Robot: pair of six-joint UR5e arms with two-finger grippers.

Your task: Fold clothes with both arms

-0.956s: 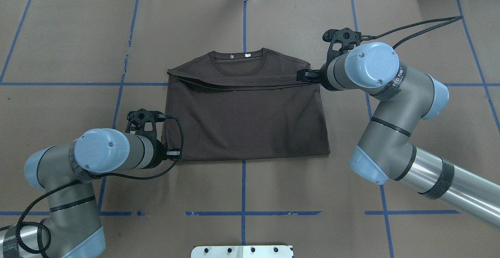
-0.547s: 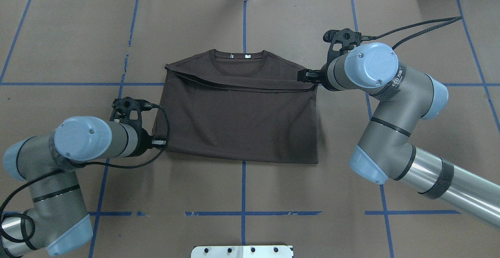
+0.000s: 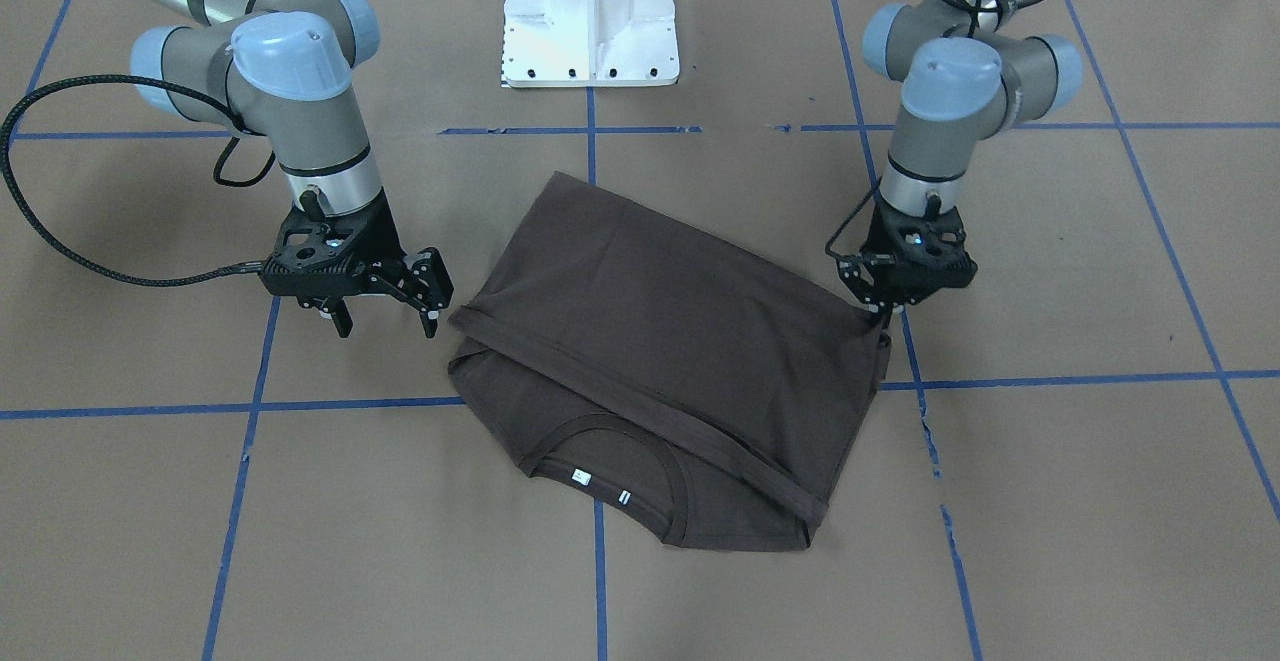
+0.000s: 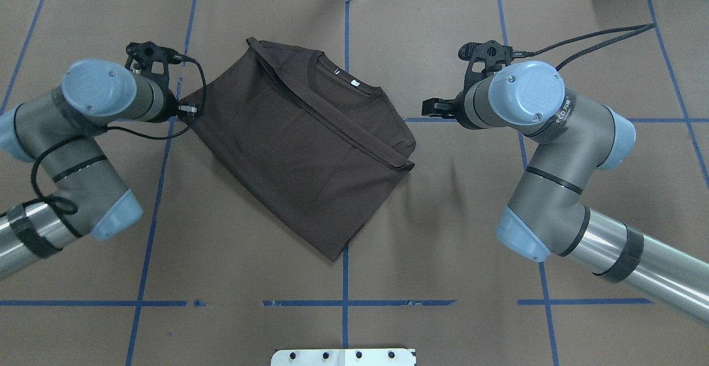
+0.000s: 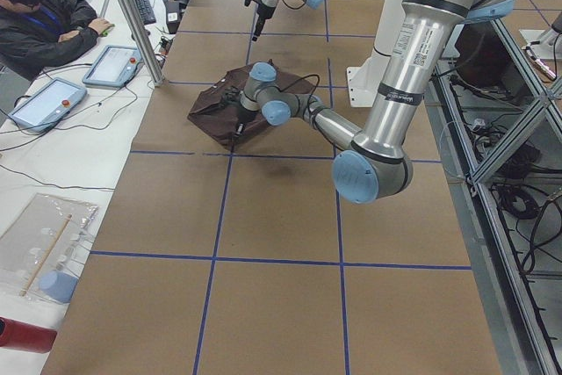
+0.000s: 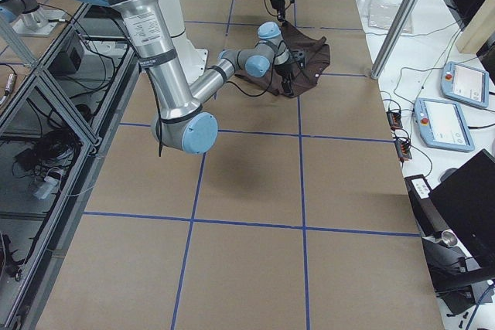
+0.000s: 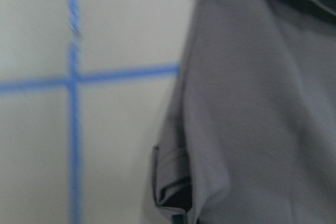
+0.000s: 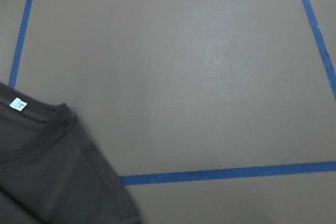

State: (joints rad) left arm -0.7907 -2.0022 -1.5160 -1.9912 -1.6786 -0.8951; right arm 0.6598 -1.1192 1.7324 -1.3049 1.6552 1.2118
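Pinches one corner of the shirt in the left gripper, fingers pressed together on the cloth, out ahead of the base and well off to the robot's left of it. Holds that corner a touch above the table, going by the front view; has the rest lying flat.

Has the shirt straight out from the base, a little to its left side, turned askew to the blue tape lines so that one corner points back at the base. Shows the lower half folded up over the chest, with the collar and white label uncovered on the side away from the base.

Has the right gripper empty, fingers spread wide and pointing down, out ahead of the base and off to its right side. Sits near a shirt corner there but apart from it, with bare table between.

Catches, through the right wrist camera, only table, tape and the collar end of the shirt. Gives a blurred look through the left wrist camera: cloth bunched at the pinch, a tape crossing beside it.

Takes in a person in a dark jacket past the table's far edge, opposite the base, beside two pendants with screens.
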